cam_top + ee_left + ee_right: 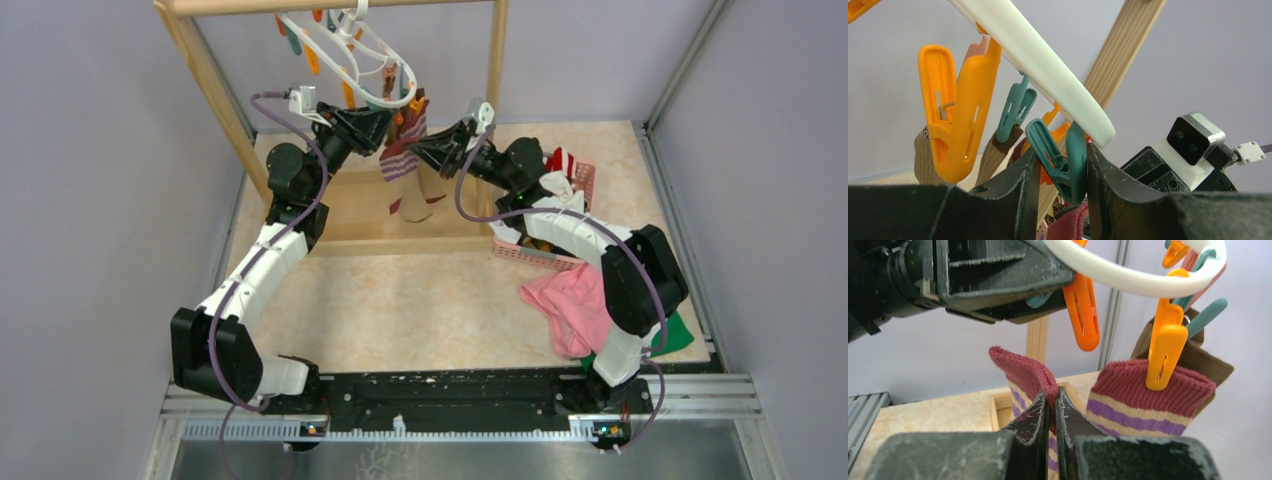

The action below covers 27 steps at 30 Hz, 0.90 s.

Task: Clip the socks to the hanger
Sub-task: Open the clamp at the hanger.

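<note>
- Beige stone-look table, lilac-grey walls. Wooden rack at the back, with pink basket and pink cloth on the right.
- Hanger hangs tilted under the rack's top bar.
- Left gripper sits just under the hanger's white ring — jaws closed on a teal clip, seemingly squeezing it.
- Right gripper is pressed together — pinching the maroon cuff of a striped sock, just below the hanger.
- Second striped sock hangs from an orange clip.
</note>
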Tool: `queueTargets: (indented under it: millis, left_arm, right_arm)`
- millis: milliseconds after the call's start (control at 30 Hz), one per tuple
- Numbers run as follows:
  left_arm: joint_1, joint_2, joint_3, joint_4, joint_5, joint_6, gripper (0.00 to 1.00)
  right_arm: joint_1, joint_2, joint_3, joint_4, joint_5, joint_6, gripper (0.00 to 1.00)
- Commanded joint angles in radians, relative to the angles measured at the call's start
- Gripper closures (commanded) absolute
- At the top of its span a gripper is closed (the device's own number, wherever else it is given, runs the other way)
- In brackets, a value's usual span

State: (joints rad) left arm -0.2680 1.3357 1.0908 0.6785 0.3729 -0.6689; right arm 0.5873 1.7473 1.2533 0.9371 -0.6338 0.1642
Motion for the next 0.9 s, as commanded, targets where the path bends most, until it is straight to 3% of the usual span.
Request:
queueTargets:
  millis: [0, 867]
  left_arm:
    - [0.0, -0.025, 0.005, 0.067, 0.032, 0.017, 0.81]
    - [0.001, -0.04, -0.016, 0.1, 0.057, 0.011, 0.83]
  right_arm:
    - [-0.009, -0.024, 0.097, 0.005, -0.031, 0.064, 1.0]
    - [-0.009, 0.052, 0.195, -0.16, -0.017, 0.096, 1.0]
